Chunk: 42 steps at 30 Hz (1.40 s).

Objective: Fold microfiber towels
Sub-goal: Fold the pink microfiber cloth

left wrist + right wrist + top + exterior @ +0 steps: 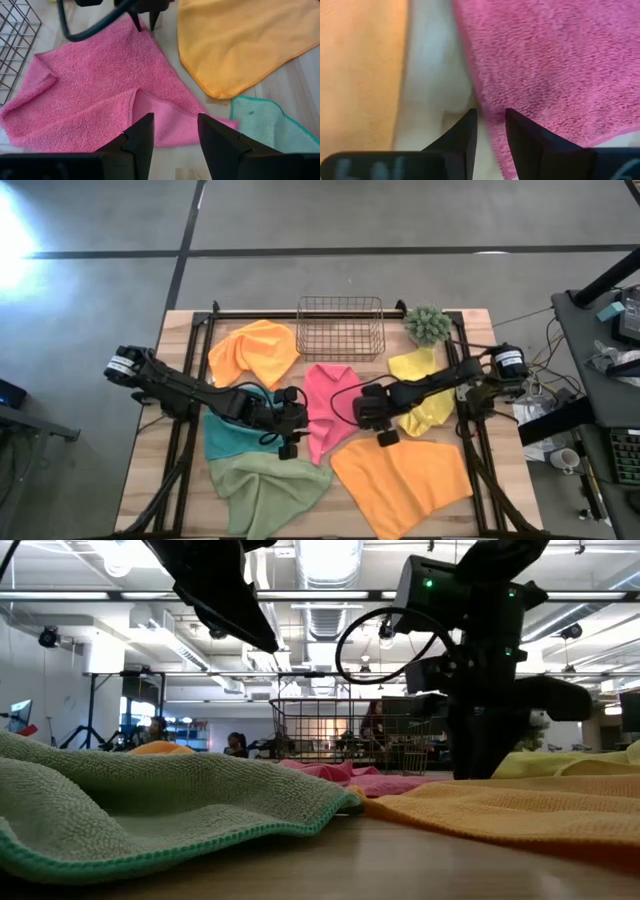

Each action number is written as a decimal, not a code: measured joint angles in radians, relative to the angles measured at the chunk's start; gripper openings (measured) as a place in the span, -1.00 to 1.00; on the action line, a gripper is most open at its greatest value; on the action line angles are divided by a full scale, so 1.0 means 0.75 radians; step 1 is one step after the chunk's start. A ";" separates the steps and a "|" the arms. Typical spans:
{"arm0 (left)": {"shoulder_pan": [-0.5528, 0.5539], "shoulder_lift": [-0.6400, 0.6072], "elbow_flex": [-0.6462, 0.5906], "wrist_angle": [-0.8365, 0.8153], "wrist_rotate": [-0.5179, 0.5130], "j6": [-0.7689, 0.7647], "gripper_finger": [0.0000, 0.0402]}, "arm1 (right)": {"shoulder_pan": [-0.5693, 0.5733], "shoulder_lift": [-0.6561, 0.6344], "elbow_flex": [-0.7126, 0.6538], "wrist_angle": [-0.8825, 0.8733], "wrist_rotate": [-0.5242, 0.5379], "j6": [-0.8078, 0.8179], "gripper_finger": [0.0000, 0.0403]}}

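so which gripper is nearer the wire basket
Right, narrowly. The right gripper is at the pink towel's right edge, below the wire basket. The left gripper sits lower, at the towel's left side.

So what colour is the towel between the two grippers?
Pink towel, clearest in the left wrist view.

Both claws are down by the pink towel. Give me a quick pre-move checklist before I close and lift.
1. Right claw astride the pink towel edge: ok, edge sits between its fingers.
2. Right claw actually gripping: cannot tell, a gap shows.
3. Left claw open over the pink towel's near folded corner: ok, nothing held.
4. Pink towel lying flat: not ok, one corner is folded over.
5. Neighbouring orange towel out of the right claw's bite: ok, bare table lies between them.
6. Wire basket away from both claws: ok.
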 joint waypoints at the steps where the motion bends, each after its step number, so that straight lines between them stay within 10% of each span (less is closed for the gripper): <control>1: 0.000 0.000 0.000 0.000 0.000 0.000 -0.32 | -0.009 -0.002 0.000 0.004 0.000 0.000 -0.54; 23: -0.002 -0.001 0.000 0.025 0.006 0.000 -0.32 | -0.062 0.003 0.050 -0.038 -0.106 0.160 -0.95; 42: -0.024 0.109 -0.007 0.196 0.149 0.040 -0.32 | -0.028 -0.018 0.461 -0.343 -0.127 0.546 -0.96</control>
